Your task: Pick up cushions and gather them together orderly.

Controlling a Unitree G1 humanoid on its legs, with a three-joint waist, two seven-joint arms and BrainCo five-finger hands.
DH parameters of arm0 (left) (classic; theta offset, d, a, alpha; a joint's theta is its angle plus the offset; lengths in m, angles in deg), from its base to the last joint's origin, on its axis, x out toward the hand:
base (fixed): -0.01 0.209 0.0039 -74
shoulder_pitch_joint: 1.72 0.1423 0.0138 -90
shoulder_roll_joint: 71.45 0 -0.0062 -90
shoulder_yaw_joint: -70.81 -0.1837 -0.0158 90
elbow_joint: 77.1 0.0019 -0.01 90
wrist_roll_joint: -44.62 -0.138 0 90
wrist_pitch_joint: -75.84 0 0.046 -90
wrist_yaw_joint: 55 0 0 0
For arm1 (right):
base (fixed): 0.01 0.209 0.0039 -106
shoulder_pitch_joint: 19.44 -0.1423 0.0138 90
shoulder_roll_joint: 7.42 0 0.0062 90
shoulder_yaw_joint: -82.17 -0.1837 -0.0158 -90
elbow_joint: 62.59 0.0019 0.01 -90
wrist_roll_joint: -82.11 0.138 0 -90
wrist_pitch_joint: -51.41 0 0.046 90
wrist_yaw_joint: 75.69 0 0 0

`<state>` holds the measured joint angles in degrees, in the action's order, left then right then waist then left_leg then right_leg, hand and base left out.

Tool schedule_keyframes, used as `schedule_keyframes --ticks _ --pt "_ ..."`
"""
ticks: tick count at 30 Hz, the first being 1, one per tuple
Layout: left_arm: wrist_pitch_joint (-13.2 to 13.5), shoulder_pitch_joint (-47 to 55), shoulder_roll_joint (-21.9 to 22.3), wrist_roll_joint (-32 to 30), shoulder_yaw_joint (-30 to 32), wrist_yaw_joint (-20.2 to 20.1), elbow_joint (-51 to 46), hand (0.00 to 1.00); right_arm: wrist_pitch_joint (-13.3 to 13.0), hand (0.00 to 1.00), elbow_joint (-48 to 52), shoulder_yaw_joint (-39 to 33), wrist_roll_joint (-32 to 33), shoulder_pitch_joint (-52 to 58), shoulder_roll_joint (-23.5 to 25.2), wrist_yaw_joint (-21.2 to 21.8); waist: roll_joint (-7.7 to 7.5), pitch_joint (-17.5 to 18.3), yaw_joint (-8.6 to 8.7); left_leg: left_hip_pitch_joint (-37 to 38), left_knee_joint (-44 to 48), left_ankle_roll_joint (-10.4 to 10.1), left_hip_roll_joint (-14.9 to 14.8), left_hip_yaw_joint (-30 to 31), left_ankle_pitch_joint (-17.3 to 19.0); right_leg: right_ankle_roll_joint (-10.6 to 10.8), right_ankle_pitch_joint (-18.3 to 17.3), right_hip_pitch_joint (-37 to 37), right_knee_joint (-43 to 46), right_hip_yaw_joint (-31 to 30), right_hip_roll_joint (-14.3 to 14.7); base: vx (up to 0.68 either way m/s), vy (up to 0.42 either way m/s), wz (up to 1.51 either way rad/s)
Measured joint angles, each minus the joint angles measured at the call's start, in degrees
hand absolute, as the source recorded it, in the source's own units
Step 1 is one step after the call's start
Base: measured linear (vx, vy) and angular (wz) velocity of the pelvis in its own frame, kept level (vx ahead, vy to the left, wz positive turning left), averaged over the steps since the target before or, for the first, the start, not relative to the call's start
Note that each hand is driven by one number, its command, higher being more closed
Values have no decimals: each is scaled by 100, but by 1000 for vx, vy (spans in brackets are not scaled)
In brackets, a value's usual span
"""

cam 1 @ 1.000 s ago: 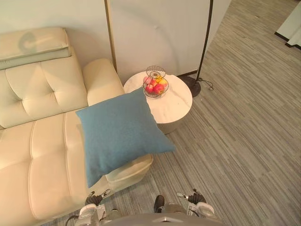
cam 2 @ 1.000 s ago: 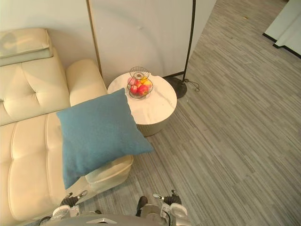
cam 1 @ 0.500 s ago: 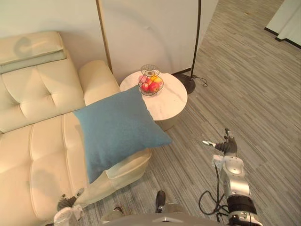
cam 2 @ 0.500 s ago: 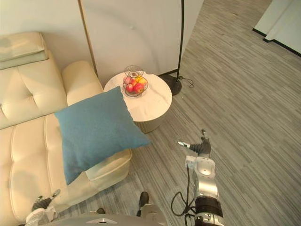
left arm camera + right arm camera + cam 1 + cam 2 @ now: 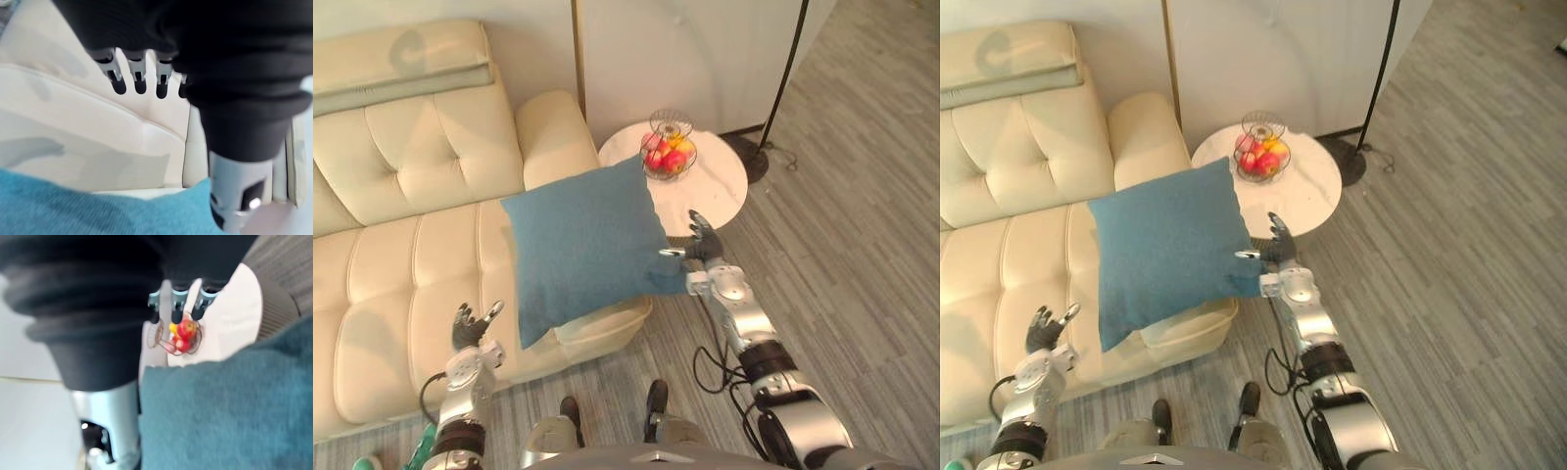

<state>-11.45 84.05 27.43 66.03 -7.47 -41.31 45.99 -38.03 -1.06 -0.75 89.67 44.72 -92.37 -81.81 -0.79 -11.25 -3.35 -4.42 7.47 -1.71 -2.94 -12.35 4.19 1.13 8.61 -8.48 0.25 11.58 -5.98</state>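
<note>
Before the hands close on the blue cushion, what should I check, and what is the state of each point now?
1. Right hand open: ok, its fingers are straight.
2. Left hand open: ok, its fingers are straight.
3. Right hand at the blue cushion: ok, it is beside the right corner; contact cannot tell.
4. Left hand at the cushion: not ok, it is over the sofa seat, apart from the cushion's lower left corner.
5. Room behind the right hand: cannot tell; the round table with the fruit basket stands close behind it.
6. Cushion free to lift: ok, nothing lies on it.
</note>
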Motion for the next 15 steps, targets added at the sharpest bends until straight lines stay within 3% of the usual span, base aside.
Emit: schedule_keyframes --ticks 7,12,13,14,15 --pt "3 -611 169 79 -531 114 90 0 27 0 -537 108 235 -565 195 -66 70 -546 48 -803 552 -2 -75 -8 100 -33 135 -588 83 -87 -21 -137 -1 -2" --pt "-27 -1419 159 75 -902 193 378 0 -41 0 -932 99 434 -1015 249 -157 81 -856 115 -1157 575 4 -72 -8 -25 -18 273 -921 56 -99 -53 -61 3 1" --pt "-27 -1550 155 74 -966 235 378 100 -55 0 -993 100 441 -1097 273 -206 84 -890 133 -1208 563 17 -69 -11 -56 -26 292 -980 52 -106 -57 0 0 0" --pt "-27 -1744 155 74 -1059 262 405 100 -83 0 -1119 94 453 -1202 301 -252 103 -974 155 -1223 547 17 -69 -7 -77 -21 311 -991 32 -103 -53 0 0 0" --pt "-27 -1795 154 74 -1080 272 421 100 -83 100 -1138 91 455 -1215 315 -274 104 -976 158 -1244 544 15 -69 -7 -80 -22 316 -1013 28 -103 -52 0 0 0"
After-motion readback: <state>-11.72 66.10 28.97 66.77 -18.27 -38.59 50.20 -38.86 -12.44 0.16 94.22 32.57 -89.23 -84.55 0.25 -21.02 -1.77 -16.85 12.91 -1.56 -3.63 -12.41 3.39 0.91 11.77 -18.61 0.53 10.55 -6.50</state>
